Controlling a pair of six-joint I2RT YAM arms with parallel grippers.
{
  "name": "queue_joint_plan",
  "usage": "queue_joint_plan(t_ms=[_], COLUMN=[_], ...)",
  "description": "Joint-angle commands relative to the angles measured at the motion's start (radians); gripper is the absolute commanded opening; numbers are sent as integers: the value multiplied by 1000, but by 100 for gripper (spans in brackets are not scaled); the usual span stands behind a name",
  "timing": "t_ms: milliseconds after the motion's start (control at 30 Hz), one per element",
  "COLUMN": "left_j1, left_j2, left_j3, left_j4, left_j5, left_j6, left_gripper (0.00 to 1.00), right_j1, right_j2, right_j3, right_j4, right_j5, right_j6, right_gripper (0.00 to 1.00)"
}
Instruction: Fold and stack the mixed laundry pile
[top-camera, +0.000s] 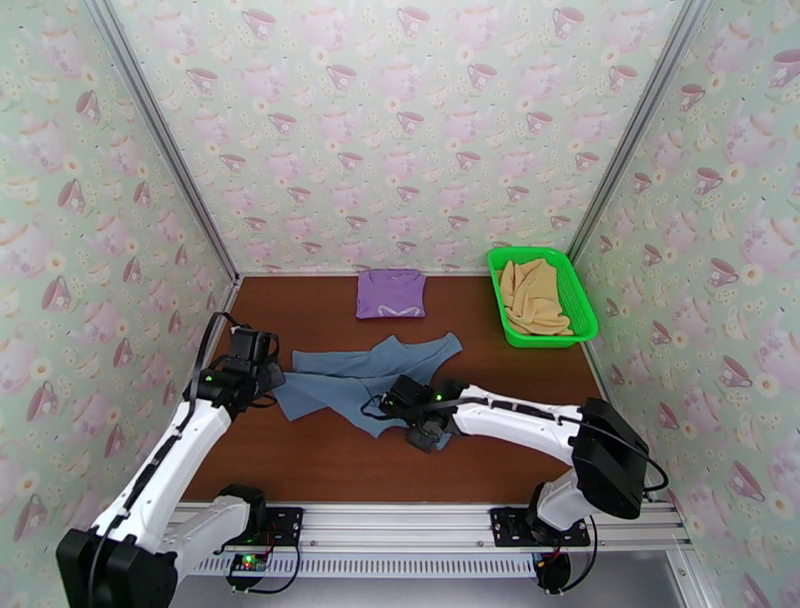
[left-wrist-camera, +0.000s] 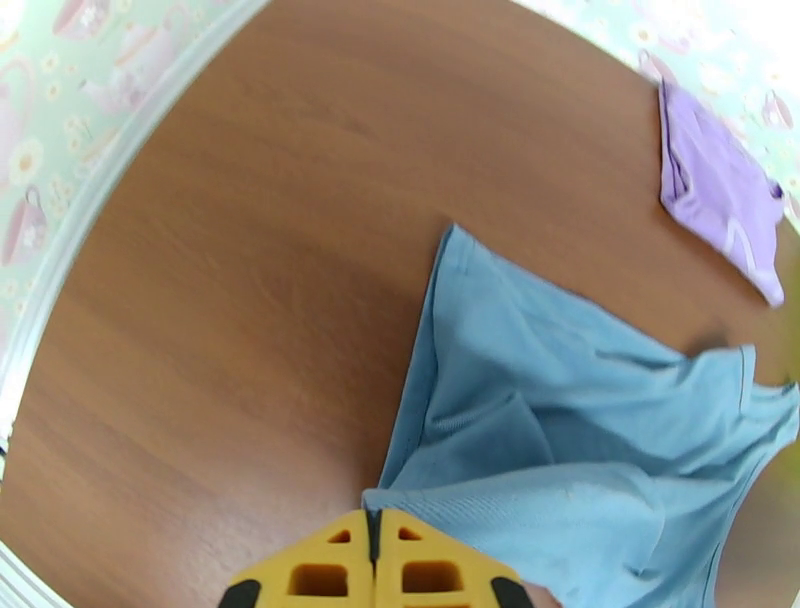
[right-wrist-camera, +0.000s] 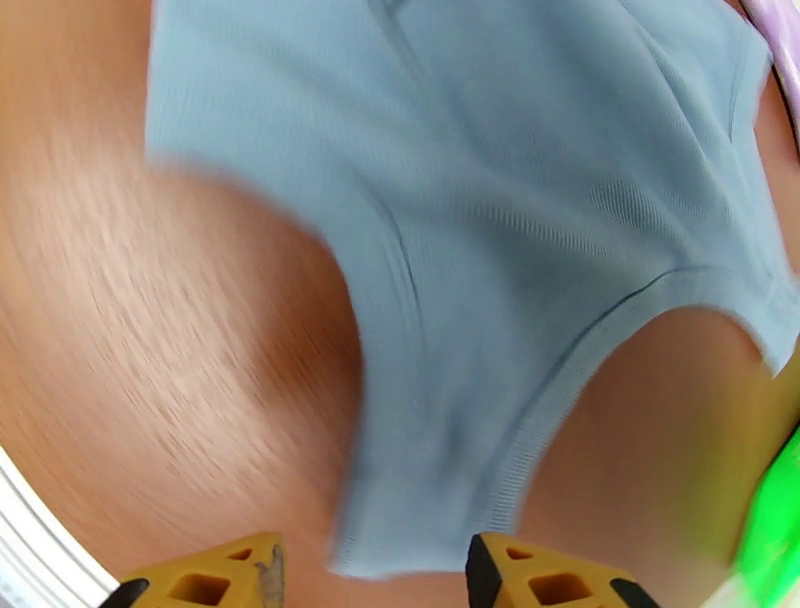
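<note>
mixed laundry pile (top-camera: 370, 370) is split up across the brown wood-grain counter (top-camera: 300, 460): lilac garment (top-camera: 390, 293) folded at the back, its white mark too small to read, slate blue-grey garment (top-camera: 335, 390) spread mid-counter, tan-yellow garment (top-camera: 533, 297) in the green basket (top-camera: 585, 318) back right. left jaws pressed together at the blue-grey cloth's left edge; pinching it or not, i cannot tell. right jaws stand apart, the hem lying between them. teacup wallpaper (top-camera: 400, 120) all round, aluminium posts (top-camera: 165, 150) in the corners.
</note>
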Motion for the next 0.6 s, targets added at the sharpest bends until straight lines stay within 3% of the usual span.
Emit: queue_joint_plan(t_ms=[0, 167, 567], left_j1=[19, 42, 68], left_j2=[-7, -9, -4], left_j3=[26, 3, -19], left_j4=[44, 69, 91], left_j5=[-22, 8, 46], left_j6=[33, 46, 51], left_gripper=[0, 0, 0], right_j1=[-7, -12, -12], right_j2=[-37, 12, 134], right_j3=[-46, -51, -66], right_j4=[-43, -15, 68], right_j5=[0, -83, -116], right_j6=[-237, -247, -250], right_gripper=[55, 55, 50])
